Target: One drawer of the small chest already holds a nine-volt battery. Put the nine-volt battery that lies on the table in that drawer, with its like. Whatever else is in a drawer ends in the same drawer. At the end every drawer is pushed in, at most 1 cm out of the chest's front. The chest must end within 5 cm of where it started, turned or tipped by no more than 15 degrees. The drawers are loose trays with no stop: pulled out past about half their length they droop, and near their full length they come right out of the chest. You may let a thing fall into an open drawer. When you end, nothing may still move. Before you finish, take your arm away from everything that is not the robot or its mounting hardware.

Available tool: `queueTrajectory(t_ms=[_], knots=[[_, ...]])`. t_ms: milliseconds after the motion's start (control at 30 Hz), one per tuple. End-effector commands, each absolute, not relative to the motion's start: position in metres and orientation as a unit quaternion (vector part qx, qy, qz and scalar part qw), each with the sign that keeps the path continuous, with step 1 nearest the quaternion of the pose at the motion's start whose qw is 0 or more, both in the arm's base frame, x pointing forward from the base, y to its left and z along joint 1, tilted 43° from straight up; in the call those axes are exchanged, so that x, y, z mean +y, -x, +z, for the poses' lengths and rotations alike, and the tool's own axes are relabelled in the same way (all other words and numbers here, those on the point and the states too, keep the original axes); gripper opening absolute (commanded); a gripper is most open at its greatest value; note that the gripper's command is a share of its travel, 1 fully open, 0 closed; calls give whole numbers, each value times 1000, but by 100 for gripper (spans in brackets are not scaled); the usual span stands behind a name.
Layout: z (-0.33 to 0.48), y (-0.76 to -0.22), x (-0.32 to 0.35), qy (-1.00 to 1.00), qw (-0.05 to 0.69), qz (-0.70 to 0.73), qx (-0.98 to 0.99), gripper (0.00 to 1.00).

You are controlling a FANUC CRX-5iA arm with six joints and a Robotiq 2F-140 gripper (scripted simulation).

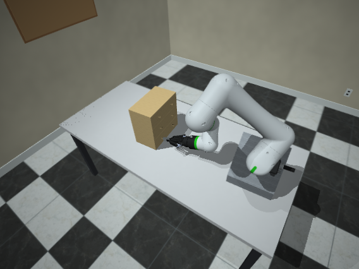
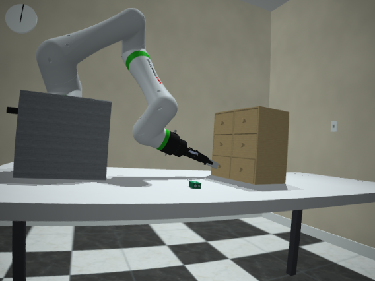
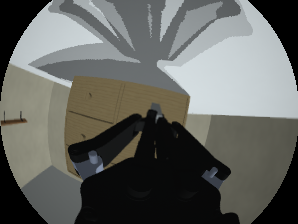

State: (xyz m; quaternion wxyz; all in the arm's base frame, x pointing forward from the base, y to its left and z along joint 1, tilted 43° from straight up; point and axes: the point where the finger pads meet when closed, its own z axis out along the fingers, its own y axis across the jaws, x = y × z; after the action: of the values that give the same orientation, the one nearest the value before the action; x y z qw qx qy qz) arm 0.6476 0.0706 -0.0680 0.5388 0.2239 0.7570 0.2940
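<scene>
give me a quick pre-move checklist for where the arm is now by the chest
1. Gripper shut, holding nothing: ok.
2. Fingertips at the bottom-left drawer front: ok; contact cannot tell.
3. All six drawers look pushed in: ok.
4. Small chest upright on the table: ok.
5. Green nine-volt battery lies apart from the chest, not yet stowed: not ok.
6. Which drawer holds the other battery: cannot tell.
</scene>
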Motion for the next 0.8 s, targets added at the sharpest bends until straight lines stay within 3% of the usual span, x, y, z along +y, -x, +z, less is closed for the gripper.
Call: queueTrajectory(t_ms=[0, 367, 767], knots=[[-68, -648, 70, -224, 539, 294, 757, 0], [-68, -644, 71, -224, 539, 294, 757, 0], [-68, -598, 72, -224, 539, 294, 757, 0]])
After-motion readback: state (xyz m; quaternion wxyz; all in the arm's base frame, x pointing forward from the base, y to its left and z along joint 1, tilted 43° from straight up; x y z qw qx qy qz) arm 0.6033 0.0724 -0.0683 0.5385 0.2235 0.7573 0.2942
